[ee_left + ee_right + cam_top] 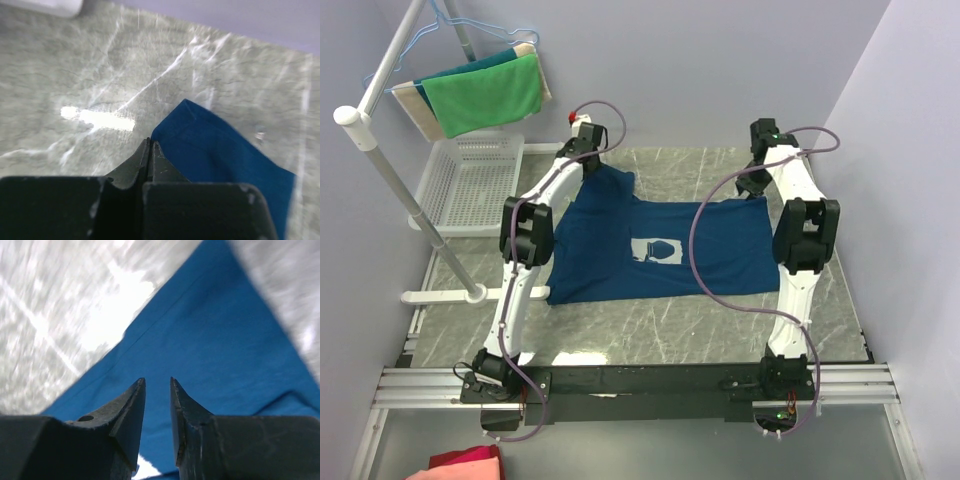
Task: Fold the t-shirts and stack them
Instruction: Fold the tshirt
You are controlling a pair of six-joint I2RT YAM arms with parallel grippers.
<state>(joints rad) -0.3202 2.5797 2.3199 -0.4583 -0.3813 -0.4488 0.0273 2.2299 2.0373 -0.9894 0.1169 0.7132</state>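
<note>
L gripper (148, 146): jaws clenched tip to tip, tips touching far-left sleeve corner of t-shirt (740, 245); can't tell if cloth is pinched. R gripper (157, 384): jaws released, narrow gap, nothing between, over shirt's far-right part. 1 t-shirt, spread mid table (650, 330). 1 white basket (470, 185) far left, 1 green cloth (485, 95) hung above.

Pale lavender walls (720, 70) close the space on the far side and on both sides. The table (650, 330) has a grey-green marble-look top with white veins; a bright glare (97, 118) lies on it. At far left a white pole rack (395, 170) carries hangers with a green cloth (485, 95), above a white slatted basket (470, 185). A metal rail (640, 385) runs along the near edge, and a red-pink cloth (465, 465) lies at near left.
</note>
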